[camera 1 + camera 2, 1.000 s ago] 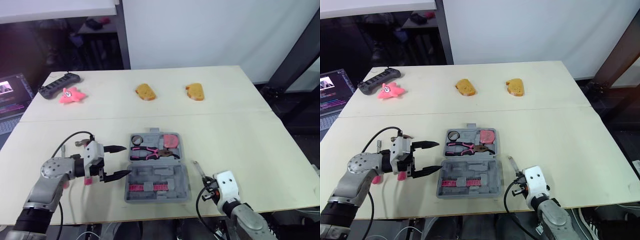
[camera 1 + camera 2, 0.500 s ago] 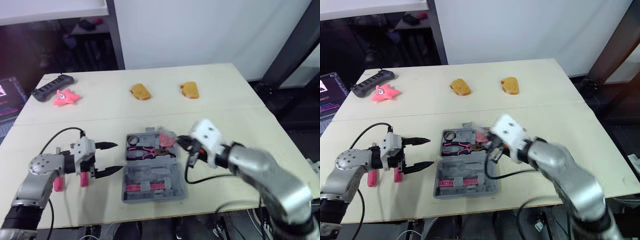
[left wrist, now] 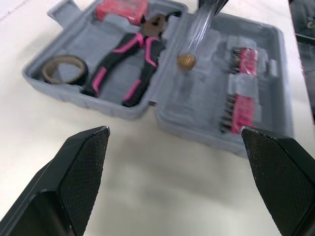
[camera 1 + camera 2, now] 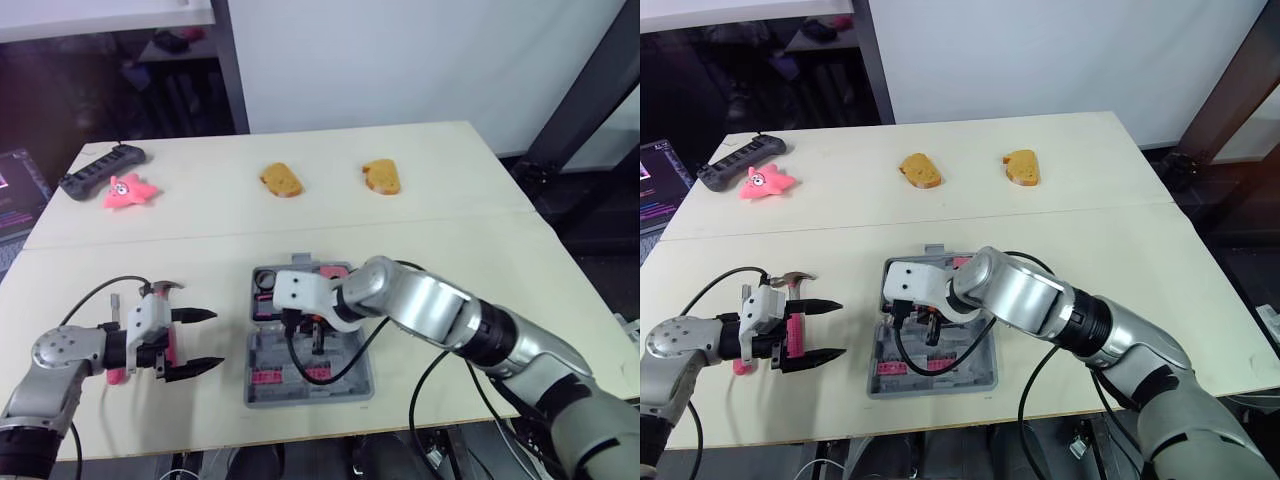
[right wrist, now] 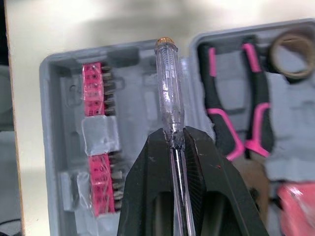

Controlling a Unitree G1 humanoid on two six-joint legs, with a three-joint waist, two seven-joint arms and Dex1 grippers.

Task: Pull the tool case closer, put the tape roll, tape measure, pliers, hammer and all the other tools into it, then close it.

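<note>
Holding a clear-handled screwdriver in the right gripper, with the jaws pinched tight on the thin metal shank and the brass-capped handle pointing away from them. Hovering over the open tool case, in the middle of the bench, about above the line between its two halves. Already in the far half: tape roll, pliers, tape measure. In the near half: pink bit strips and, between them and the hinge, bare grey recesses.

Seen along the jaws, lined up about parallel with the bit strips and with the hinge, so probably no big turn needed. Only to lower and shift a little toward the near half, to a free recess beside the strips. Cannot tell from here how steeply tilted, nor which recess really fits. Better to bring the handle down flat before letting go, otherwise some risk of rolling onto the pliers.

On the robot's left of the case, apart from it: the left gripper, with jaws spread wide and holding nothing. Just beside it on the bench, partly hidden by it, a hammer with pink handle, lying across the direction of the jaws, not yet in the case. Clearly nearer to the left arm than to the right, so probably best taken from that side.
</note>
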